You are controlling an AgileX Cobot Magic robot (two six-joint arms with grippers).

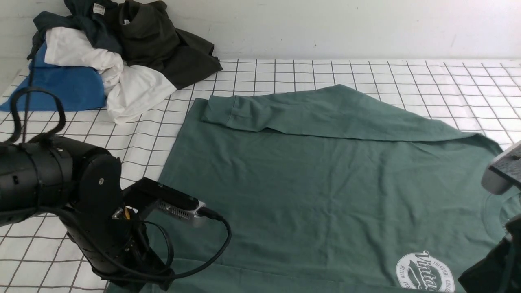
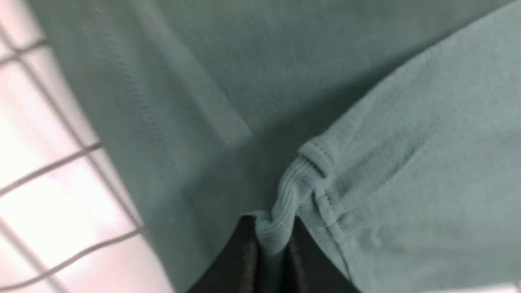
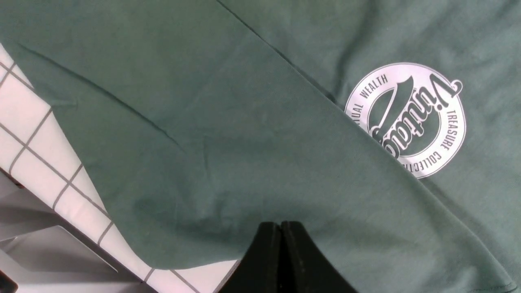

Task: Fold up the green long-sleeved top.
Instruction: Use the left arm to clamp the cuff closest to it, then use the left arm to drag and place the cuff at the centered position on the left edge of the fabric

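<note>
The green long-sleeved top is being shown spread front-up across the middle and right of the worktop, reaching its near edge. One sleeve is being kept folded across the far part of the body, its end pointing toward the far left corner. The white round logo is being seen close to the near right corner, partly covered by a fold of green fabric. A ribbed cuff is being pinched between the jaws of the left gripper, down at the near edge left of the middle. The right gripper is being held over the fabric beside the logo, its jaws pressed together with nothing between them. A pile of clothes in blue, white and dark colours is being left heaped at the far left corner, apart from the top.
</note>
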